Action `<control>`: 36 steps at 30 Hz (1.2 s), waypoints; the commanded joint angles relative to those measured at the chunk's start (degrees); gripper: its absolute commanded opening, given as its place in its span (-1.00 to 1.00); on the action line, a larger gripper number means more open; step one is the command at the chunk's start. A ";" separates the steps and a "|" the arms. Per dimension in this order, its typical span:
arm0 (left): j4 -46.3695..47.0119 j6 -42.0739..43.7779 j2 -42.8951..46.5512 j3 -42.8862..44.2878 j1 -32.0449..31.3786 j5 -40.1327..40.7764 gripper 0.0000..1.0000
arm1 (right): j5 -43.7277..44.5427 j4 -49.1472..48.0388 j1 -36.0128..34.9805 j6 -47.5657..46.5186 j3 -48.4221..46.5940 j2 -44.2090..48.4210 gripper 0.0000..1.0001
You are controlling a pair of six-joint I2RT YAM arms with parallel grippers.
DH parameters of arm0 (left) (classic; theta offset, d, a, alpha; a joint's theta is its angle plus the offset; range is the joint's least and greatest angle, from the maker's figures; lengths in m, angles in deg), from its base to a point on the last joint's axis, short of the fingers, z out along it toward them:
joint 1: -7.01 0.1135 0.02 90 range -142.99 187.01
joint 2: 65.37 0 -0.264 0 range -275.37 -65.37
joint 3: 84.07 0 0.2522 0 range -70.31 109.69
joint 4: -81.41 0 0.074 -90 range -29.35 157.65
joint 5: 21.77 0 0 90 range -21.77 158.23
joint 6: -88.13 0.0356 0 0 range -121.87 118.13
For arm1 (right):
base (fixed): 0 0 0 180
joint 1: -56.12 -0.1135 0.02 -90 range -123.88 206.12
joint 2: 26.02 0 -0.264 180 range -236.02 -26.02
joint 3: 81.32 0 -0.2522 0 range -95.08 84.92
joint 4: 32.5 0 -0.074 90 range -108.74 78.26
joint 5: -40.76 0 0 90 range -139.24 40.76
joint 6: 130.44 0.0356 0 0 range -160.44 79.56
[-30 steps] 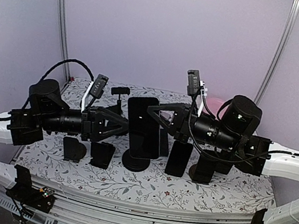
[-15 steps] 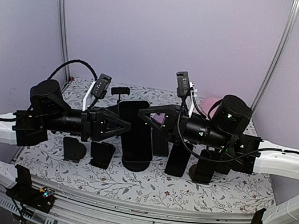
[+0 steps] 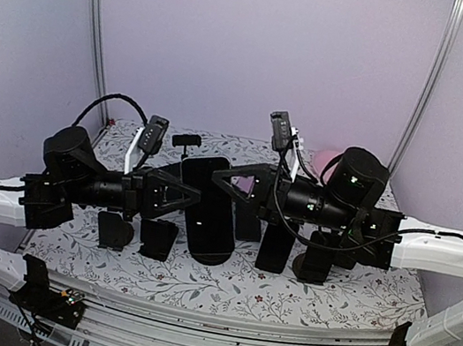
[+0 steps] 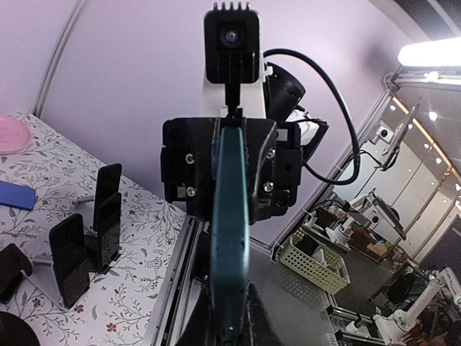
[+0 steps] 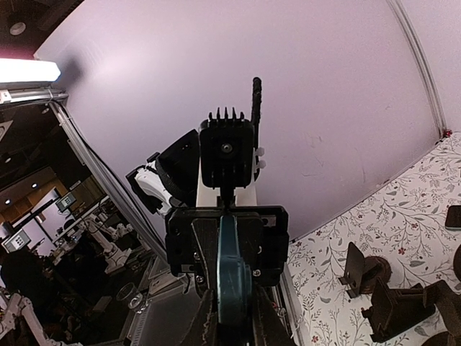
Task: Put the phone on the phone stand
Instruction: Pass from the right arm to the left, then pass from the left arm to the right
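- The phone (image 3: pixel 212 219) is held above the middle of the counter (image 3: pixel 280 303), between the two arms, which reach in from opposite sides.
- From the top camera its long axis runs nearly upright. The upper end leans toward the left arm and the lower end hangs well clear of the counter.
- Its broad, dark, glossy face is turned toward the top camera. It is a flat slab with rounded corners.
- In both wrist cameras the phone shows edge-on as a thin teal strip. The strip runs straight up the frame from the near fingers into the opposite wrist block.
- The left fingers (image 3: pixel 195 193) are closed against the phone's left side at about mid-height. In the left wrist view they flank the teal edge tightly.
- The right fingers (image 3: pixel 216 179) are opening around the phone's upper right part. In the right wrist view they stand loosely either side of the teal edge.
- Each hand is a black triangular frame with a small camera block mounted above it.
- Whether the phone's lower end touches anything cannot be told, because the slab hides what is behind it.
- Black matte stands (image 3: pixel 157 239) stand on the counter to either side of the phone, some carrying dark slabs.
- The counter carries a pale cloth printed with small leaf and flower sprigs.
- A pink plate (image 3: pixel 331 160) lies at the far right, behind the right arm.
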 commanded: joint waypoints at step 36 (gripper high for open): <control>0.87 -1.03 9.29 -2.40 2.21 13.21 -1.00 | 5.69 -7.51 -5.78 1.42 6.85 2.92 0.52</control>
